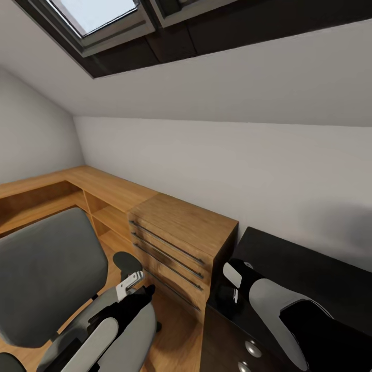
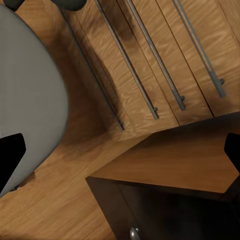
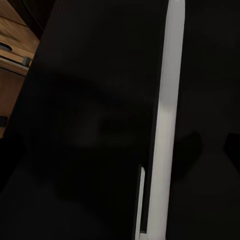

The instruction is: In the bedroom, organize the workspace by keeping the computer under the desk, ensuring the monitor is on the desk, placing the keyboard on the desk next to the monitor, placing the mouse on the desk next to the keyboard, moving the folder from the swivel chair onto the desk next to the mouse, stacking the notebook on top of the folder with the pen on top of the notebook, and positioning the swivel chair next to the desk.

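Note:
The swivel chair [image 1: 49, 274], grey with black armrests, stands at the lower left in the head view, and its grey cushion [image 2: 27, 90] shows in the left wrist view. My left gripper [image 2: 120, 152] hangs open beside it, over the wooden floor and the black desk corner [image 2: 165, 205]. The desk [image 1: 315, 274] lies at the lower right with a glossy black top. Above its near corner, my right gripper [image 1: 232, 281] is open over the pen [image 3: 167, 100], a white-silver stick seen very close over the dark top. The folder, notebook, keyboard, mouse, monitor and computer are out of view.
A light wooden drawer unit [image 1: 181, 243] with long bar handles stands between chair and desk, joined to wooden shelving [image 1: 98, 201] along the walls. A sloped white ceiling with a skylight [image 1: 98, 15] hangs overhead. Silver drawer knobs [image 1: 252, 349] show on the desk front.

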You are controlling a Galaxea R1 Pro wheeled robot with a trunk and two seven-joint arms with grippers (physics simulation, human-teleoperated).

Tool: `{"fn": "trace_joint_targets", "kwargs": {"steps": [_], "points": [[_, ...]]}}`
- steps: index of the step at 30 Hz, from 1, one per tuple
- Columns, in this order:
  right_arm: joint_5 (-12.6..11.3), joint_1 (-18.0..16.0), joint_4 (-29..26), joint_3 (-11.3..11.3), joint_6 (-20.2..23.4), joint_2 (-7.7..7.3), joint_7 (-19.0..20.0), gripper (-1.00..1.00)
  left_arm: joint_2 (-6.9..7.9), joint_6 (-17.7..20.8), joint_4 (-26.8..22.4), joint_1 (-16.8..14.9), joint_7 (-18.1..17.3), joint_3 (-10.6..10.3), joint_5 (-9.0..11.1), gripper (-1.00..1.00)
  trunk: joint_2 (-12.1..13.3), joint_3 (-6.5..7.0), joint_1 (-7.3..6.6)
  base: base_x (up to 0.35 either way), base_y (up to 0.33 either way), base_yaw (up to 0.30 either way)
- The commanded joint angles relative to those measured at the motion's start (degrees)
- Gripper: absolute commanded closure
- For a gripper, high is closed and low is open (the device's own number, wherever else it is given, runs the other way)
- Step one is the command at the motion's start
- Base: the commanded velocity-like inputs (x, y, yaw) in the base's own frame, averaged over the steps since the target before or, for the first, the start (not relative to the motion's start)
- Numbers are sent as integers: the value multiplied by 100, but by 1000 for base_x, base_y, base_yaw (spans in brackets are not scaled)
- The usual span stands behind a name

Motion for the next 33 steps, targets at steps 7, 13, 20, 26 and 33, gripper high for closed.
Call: {"fn": "trace_joint_targets", "kwargs": {"steps": [7, 13, 20, 26, 33], "points": [[-46, -2, -10, 51, 13, -33, -39, -100, 4, 20, -8, -7, 35, -7, 17, -100, -4, -7, 0, 0, 0, 0], [-46, -4, -10, 54, 7, -64, -41, -100, 4, 20, -8, -7, 34, -7, 17, -100, -4, -7, 0, 0, 0, 0], [-40, -1, -10, 56, 5, -73, -48, -100, 4, 20, -8, -7, 38, -7, 17, -100, -4, -7, 0, 0, 0, 0], [-38, 0, -10, 57, 5, -74, -55, -100, 6, 20, -8, -7, 37, -7, 17, -100, -4, -7, 0, 0, 0, 0], [-30, -2, -10, 57, -4, -75, -76, -100, 4, 20, -8, -7, 37, -7, 17, -100, -4, -7, 0, 0, 0, 0]]}}
